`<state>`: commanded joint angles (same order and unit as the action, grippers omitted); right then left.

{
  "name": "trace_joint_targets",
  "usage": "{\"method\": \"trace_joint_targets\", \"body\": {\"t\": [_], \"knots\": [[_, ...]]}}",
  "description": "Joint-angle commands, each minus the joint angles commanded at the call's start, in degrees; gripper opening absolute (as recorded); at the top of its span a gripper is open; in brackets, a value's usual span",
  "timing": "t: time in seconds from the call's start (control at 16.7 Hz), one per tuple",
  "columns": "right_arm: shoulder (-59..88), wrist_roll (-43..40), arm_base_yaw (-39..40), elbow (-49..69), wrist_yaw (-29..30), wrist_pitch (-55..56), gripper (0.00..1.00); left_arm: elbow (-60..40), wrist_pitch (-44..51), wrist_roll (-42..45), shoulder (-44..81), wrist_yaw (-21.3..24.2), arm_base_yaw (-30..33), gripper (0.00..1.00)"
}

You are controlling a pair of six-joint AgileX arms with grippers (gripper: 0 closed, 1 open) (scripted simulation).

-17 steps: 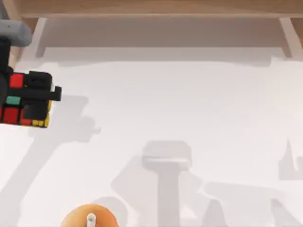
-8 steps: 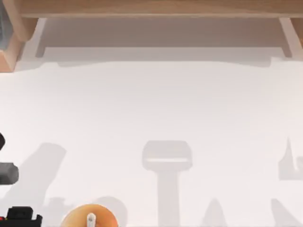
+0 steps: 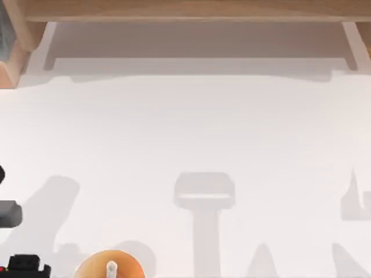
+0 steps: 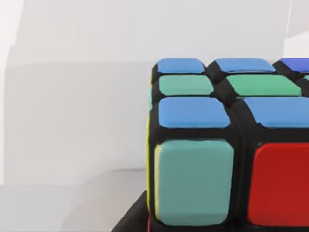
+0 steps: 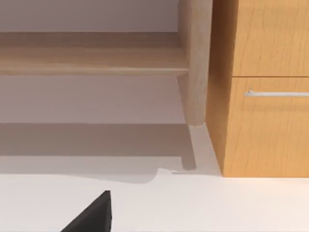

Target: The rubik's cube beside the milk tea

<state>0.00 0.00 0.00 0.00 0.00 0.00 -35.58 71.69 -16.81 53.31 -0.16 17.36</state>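
Observation:
The rubik's cube (image 4: 227, 145) sits very close in the left wrist view, showing blue, green, teal and red tiles on a black frame. My left gripper (image 3: 23, 266) is at the table's near left corner, shut on the cube, with a sliver of red cube (image 3: 2, 269) at the picture's edge. The milk tea (image 3: 109, 265), an orange-tan disc with a white straw (image 3: 111, 267), stands at the near edge just right of that gripper. One dark finger (image 5: 91, 217) of my parked right gripper shows in the right wrist view.
A wooden shelf (image 3: 185, 11) runs along the back of the white table (image 3: 203, 127). A wooden cabinet (image 5: 265, 96) with a metal drawer handle (image 5: 275, 93) stands beside the shelf post in the right wrist view.
My left gripper has carried the cube from the far left of the table down to the near left corner beside the milk tea. It has barely moved in the last half second.

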Motion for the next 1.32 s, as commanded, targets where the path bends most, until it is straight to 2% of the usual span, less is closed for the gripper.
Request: {"method": "trace_joint_targets", "body": {"t": [0.6, 1.32], "knots": [[0.0, 0.0, 0.0, 0.0, 0.0, 0.0, 1.00, -3.1, -1.6, 4.5, -0.7, -1.4, -3.1, 0.00], [0.0, 0.0, 0.0, 0.0, 0.0, 0.0, 1.00, 4.3, -4.4, -0.5, 0.5, 0.2, 0.0, 0.00]]}}
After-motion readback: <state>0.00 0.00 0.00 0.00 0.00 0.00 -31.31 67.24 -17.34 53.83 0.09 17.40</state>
